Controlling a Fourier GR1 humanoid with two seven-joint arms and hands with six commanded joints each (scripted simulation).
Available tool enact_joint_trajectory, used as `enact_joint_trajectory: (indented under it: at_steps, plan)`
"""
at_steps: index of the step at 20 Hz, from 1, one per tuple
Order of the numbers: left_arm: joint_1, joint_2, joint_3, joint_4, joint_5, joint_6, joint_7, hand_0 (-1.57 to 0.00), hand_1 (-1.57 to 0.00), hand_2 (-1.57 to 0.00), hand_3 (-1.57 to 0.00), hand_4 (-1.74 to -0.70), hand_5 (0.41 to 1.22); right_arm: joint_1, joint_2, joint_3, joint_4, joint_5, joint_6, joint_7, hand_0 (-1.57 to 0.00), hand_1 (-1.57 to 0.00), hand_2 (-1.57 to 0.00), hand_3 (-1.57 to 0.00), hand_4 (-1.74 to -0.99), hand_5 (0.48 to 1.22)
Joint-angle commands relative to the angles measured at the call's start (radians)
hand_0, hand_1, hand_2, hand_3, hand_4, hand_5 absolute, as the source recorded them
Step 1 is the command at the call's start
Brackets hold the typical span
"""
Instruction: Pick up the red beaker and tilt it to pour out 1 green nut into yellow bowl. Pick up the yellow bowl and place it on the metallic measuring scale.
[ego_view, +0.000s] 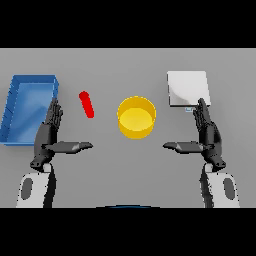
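1 red beaker (87, 104) | 1 yellow bowl (136, 117) | 1 scale (187, 88) | 1 blue bin (27, 107) | L hand (48, 134) & R hand (207, 134) spread wide, holding nothing

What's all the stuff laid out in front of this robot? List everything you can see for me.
Table: one, grey, under everything.
Tray: one, blue, rectangular with raised walls, far left of the table.
Beaker: one, red, slim, between the tray and the bowl, apart from both.
Bowl: one, yellow, round, near the middle of the table; nothing can be made out inside it.
Measuring scale: one, pale metallic, square, to the right of the bowl and further back.
Left hand: one, dark, fingers straight, thumb pointing inward, beside the tray, holding nothing.
Right hand: one, dark, fingers straight, thumb pointing inward, just in front of the scale, holding nothing.
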Motion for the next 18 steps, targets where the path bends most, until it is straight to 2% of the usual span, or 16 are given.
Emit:
enact_joint_trajectory:
  at_steps: [1,6,7,8,9,11,12,17,18]
  plan:
    - [-0.002,-0.002,-0.001,0.001,-0.001,0.002,0.001,0.0,0.0,0.0,0.0,-1.2,0.652,-0.002,0.001,0.0,0.001,0.0,-0.002,0.002,0.0,0.0,0.0,0.0,-1.245,0.681]
    - [-0.016,-0.017,-0.012,0.008,-0.014,0.014,0.008,0.0,0.0,0.0,0.0,-1.2,0.652,-0.027,0.008,-0.002,0.021,0.005,-0.012,0.013,0.0,0.0,0.0,0.0,-1.245,0.681]
    - [0.004,0.01,-0.047,-0.027,-0.066,0.011,0.007,0.0,0.0,0.0,0.0,-1.2,0.652,0.011,-0.04,0.039,-0.027,0.104,-0.029,-0.061,0.0,0.0,0.0,0.0,-1.245,0.681]
    - [0.029,0.021,-0.077,-0.061,-0.106,0.012,0.001,0.0,0.0,0.0,0.0,-1.21,0.649,0.055,-0.057,0.074,-0.051,0.172,-0.039,-0.115,0.0,0.0,0.0,0.0,-1.242,0.678]
    - [0.045,0.038,-0.088,-0.094,-0.121,0.008,0.018,0.0,0.0,0.0,0.0,-1.21,0.65,0.071,-0.064,0.098,-0.077,0.216,-0.048,-0.119,0.0,0.0,0.0,0.0,-1.239,0.679]
    - [0.07,0.042,-0.109,-0.123,-0.144,0.007,0.045,0.0,0.0,0.0,0.0,-1.22,0.658,0.082,-0.076,0.112,-0.105,0.249,-0.056,-0.094,0.0,0.0,0.0,0.0,-1.235,0.678]
    - [0.08,0.04,-0.12,-0.132,-0.155,0.01,0.054,0.0,0.0,0.0,0.0,-1.22,0.66,0.095,-0.075,0.121,-0.113,0.261,-0.059,-0.103,0.0,0.0,0.0,0.0,-1.235,0.678]
    - [0.008,0.045,-0.119,-0.073,-0.154,-0.01,0.087,0.0,0.0,0.0,0.0,-1.28,0.691,0.067,-0.074,0.11,-0.122,0.215,-0.028,-0.076,0.0,0.0,0.0,0.0,-1.265,0.68]
    - [-0.008,0.042,-0.111,-0.044,-0.145,-0.016,0.076,0.0,0.0,0.0,0.0,-1.3,0.702,0.076,-0.066,0.114,-0.114,0.209,-0.023,-0.094,0.0,0.0,0.0,0.0,-1.275,0.68]
